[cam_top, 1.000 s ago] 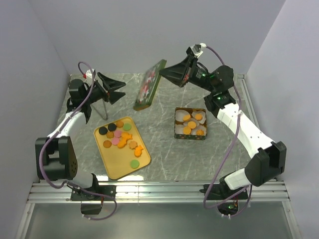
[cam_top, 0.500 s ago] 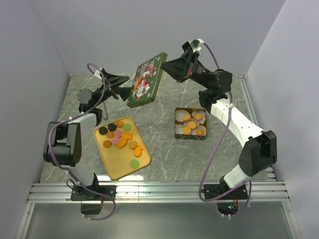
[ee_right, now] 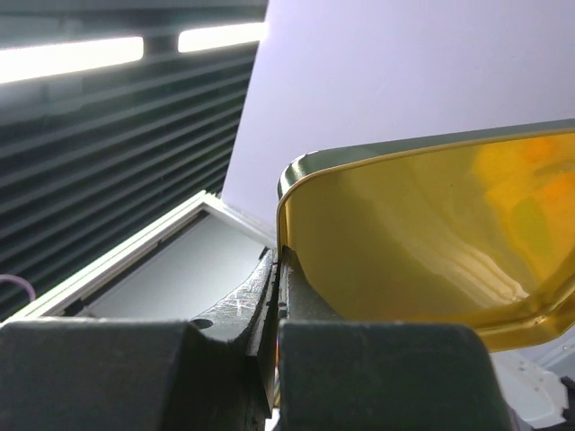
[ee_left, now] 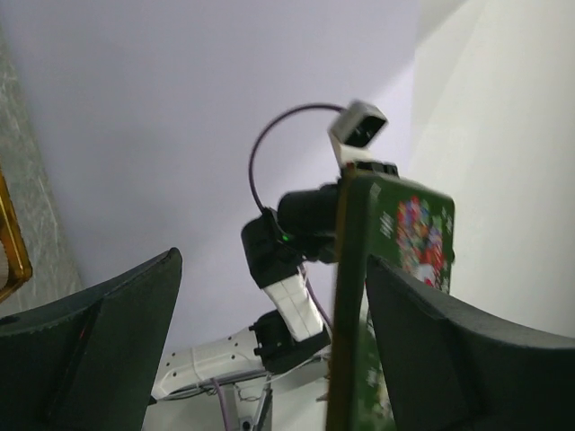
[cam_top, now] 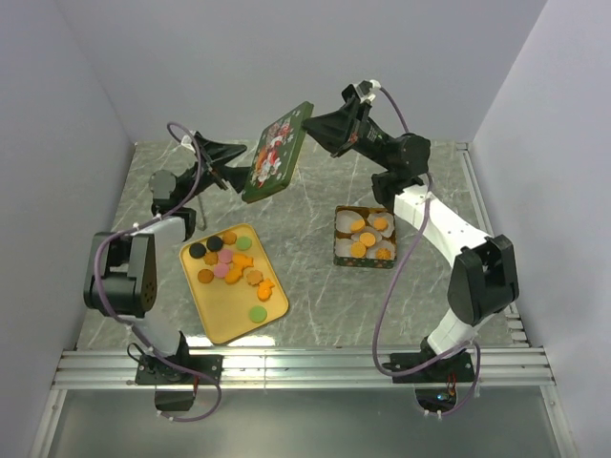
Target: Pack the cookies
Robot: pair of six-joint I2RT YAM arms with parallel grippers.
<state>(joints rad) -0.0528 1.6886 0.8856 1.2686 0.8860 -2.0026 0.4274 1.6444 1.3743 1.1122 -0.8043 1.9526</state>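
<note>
above marbled table, right gripper pinches flat rectangular tin lid.

Even bright light; soft shadows on table; glare inside gold lid; left-wrist view blurry.

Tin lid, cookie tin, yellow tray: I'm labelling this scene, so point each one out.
tin lid (cam_top: pixel 275 155), top external view, decorated face.
cookie tin (cam_top: pixel 363 261), top external view, near side wall.
yellow tray (cam_top: pixel 224 307), top external view, bare floor.
</note>
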